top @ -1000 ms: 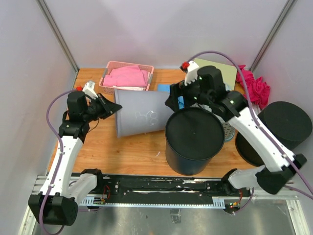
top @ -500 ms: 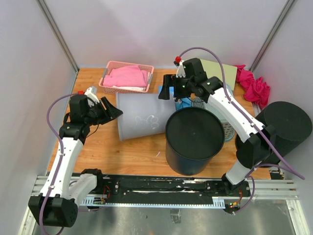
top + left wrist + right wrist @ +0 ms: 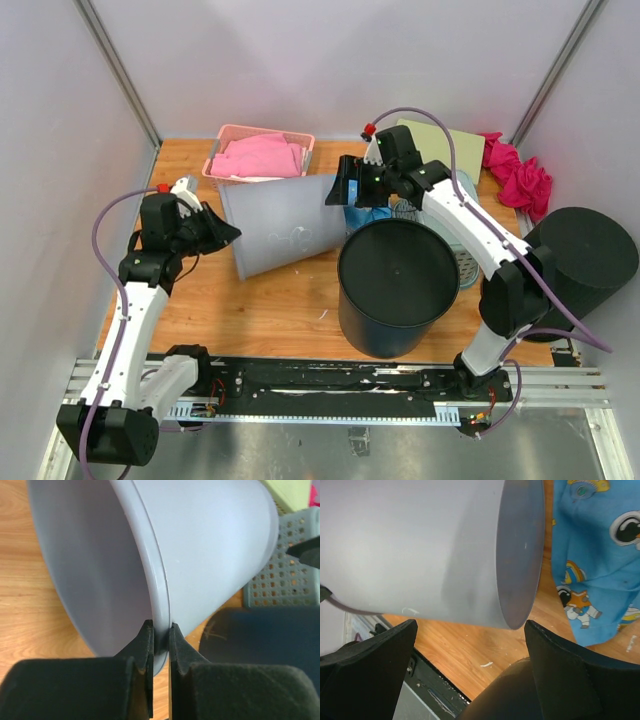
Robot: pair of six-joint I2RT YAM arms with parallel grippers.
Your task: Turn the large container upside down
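**Item 1.** Large pale-grey plastic container (image 3: pixel 285 225), tapered and round. It lies on its side on the wooden worktop (image 3: pixel 290 305), mouth toward the left arm and base toward the right arm. The base end sits slightly higher in the top view. A faint white scribble shows on its side wall but is not legible. No brand or label can be made out. The left wrist view cuts off the upper part of the rim.

**Item 2.** Left tool (image 3: pixel 228 232), clamped on the container's rim, with one finger inside the mouth and one outside.

**Item 3.** Right tool (image 3: pixel 340 190), fingers spread wide at the base end of the container. Its body hides that end from above. Whether either finger touches the container cannot be told.

**Item 4.** Black round bin (image 3: pixel 398 285), just beside the container. It covers part of a pale perforated basket (image 3: pixel 466 262).

**Item 5.** Blue cartoon-print cloth (image 3: pixel 595 555), lying beside the container's base and cut off by the frame edge.

**Item 6.** Pink lattice basket (image 3: pixel 222 160) holding pink cloth, behind the container.

**Item 7.** Second black round bin (image 3: pixel 585 250), at the right edge and partly behind the right arm.

**Item 8.** Magenta cloth (image 3: pixel 522 175), possibly gloves, at the far right corner.
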